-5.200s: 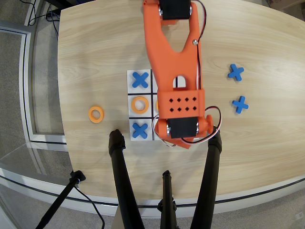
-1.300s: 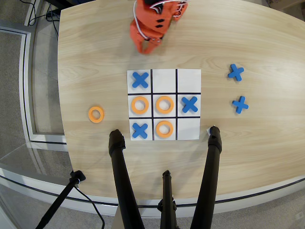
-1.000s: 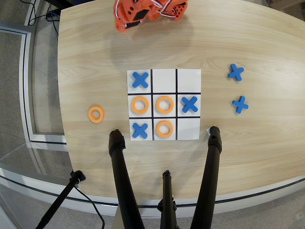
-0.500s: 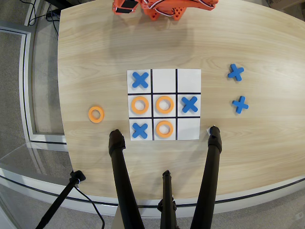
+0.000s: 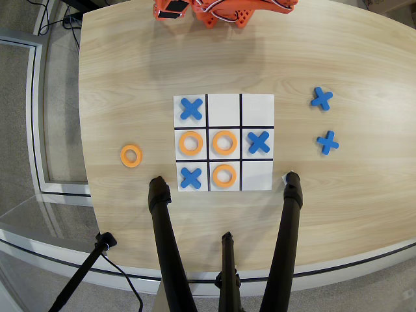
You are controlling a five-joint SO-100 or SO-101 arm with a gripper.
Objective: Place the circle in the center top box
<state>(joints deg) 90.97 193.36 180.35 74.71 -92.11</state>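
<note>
An orange ring (image 5: 224,175) lies flat in the middle cell of the grid sheet's (image 5: 257,109) row nearest the black tripod legs. Two more orange rings (image 5: 191,143) (image 5: 224,142) lie in the middle row's left and center cells. A fourth ring (image 5: 130,156) lies loose on the table left of the sheet. Only part of the orange arm (image 5: 221,12) shows at the top edge, far from the sheet. I cannot make out its jaws, and it holds nothing that I can see.
Blue X pieces lie in three cells (image 5: 191,108) (image 5: 259,142) (image 5: 190,177). Two more (image 5: 321,98) (image 5: 327,142) lie loose on the right. Black tripod legs (image 5: 162,221) (image 5: 290,208) stand on the table at the sheet's near corners. The table edge curves along the left.
</note>
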